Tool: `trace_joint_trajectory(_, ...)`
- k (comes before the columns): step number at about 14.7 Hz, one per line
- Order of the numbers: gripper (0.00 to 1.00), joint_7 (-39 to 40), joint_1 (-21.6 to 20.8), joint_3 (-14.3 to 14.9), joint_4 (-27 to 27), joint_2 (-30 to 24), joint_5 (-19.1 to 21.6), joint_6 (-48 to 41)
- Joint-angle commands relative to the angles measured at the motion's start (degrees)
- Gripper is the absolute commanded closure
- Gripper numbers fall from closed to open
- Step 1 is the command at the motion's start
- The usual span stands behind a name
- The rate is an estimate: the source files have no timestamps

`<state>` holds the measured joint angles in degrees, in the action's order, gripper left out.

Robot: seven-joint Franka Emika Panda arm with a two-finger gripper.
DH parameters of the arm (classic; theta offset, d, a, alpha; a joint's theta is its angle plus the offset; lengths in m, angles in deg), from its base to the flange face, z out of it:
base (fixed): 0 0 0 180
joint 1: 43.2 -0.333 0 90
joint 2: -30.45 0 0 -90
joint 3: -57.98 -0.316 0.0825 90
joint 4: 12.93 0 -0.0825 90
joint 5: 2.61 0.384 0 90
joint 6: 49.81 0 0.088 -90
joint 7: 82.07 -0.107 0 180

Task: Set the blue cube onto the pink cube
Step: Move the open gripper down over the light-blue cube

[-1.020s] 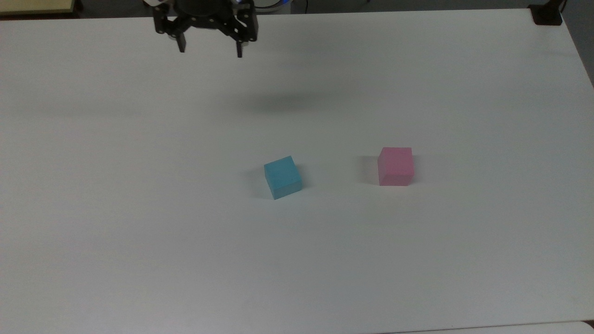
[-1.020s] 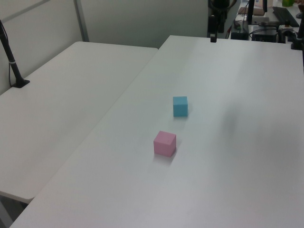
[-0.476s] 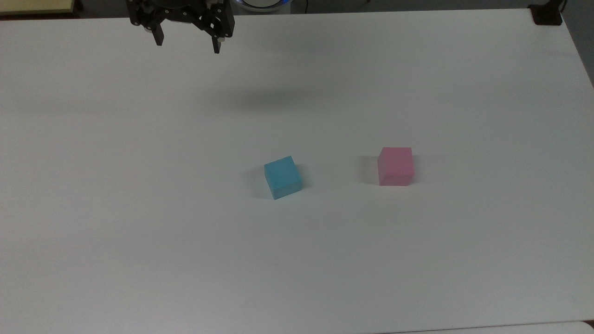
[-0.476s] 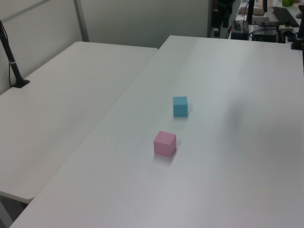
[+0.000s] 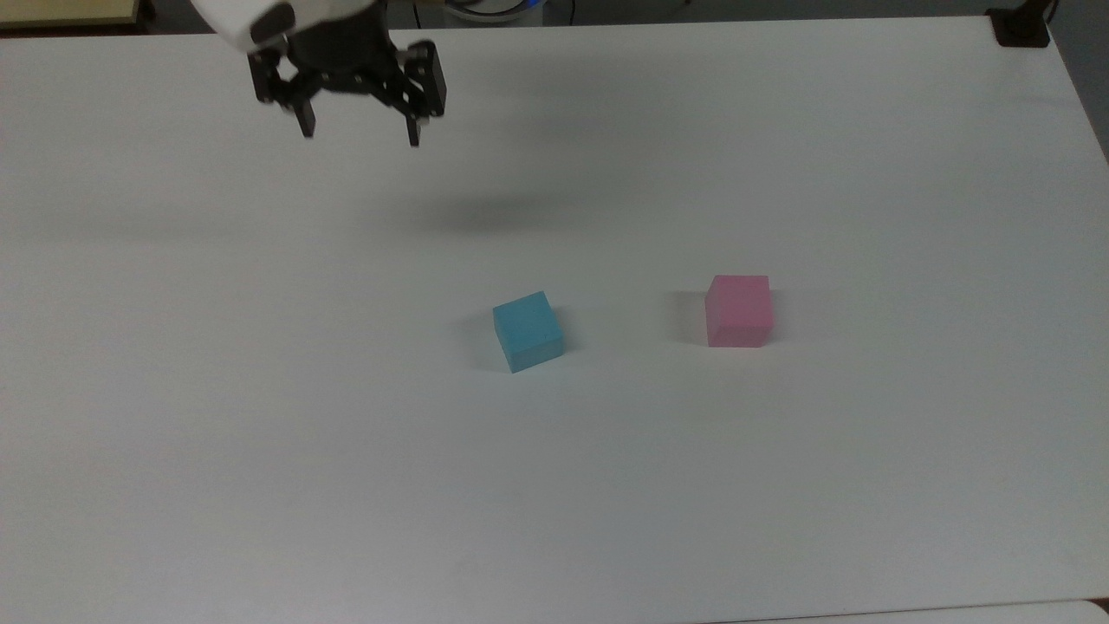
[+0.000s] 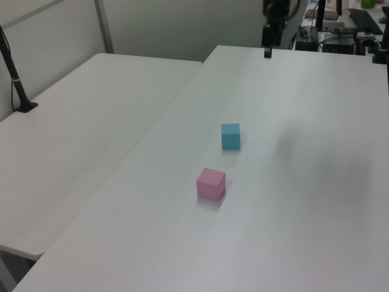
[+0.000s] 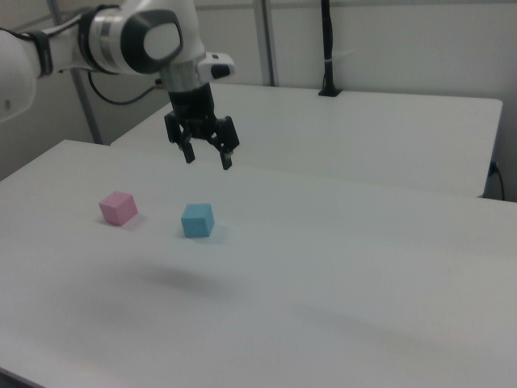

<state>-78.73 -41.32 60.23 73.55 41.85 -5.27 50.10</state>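
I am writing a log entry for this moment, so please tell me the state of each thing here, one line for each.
Gripper: jaws open, empty, in the air above the table, apart from both cubes.
Blue cube: flat on the table, free, not stacked.
Pink cube: flat on the table, nothing on top, apart from the blue cube.
Table: white, carries only the two cubes.

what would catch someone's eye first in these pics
Two coloured cubes on a bare white table: the blue cube near the middle of the top view, the pink cube apart on the top view's right. The black gripper hangs open, high near the far edge.
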Motion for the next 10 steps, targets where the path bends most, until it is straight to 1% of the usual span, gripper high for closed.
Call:
trace_joint_trajectory(1,0.0,2.6,-2.7,-0.2,0.8,4.3,-0.2,2.9)
trace_joint_trajectory(4,0.0,2.6,-6.3,-0.2,1.0,8.5,-0.4,5.5)
trace_joint_trajectory(5,0.0,2.5,-7.8,-0.2,1.0,10.9,-0.5,6.7)
trace_joint_trajectory(7,0.0,2.1,-9.2,-0.2,1.0,13.9,-0.5,10.0)
trace_joint_trajectory(8,0.0,1.8,-9.8,-0.2,0.9,16.3,-0.5,13.3)
trace_joint_trajectory(10,0.0,1.8,-10.2,-0.2,0.6,19.1,-0.5,17.6)
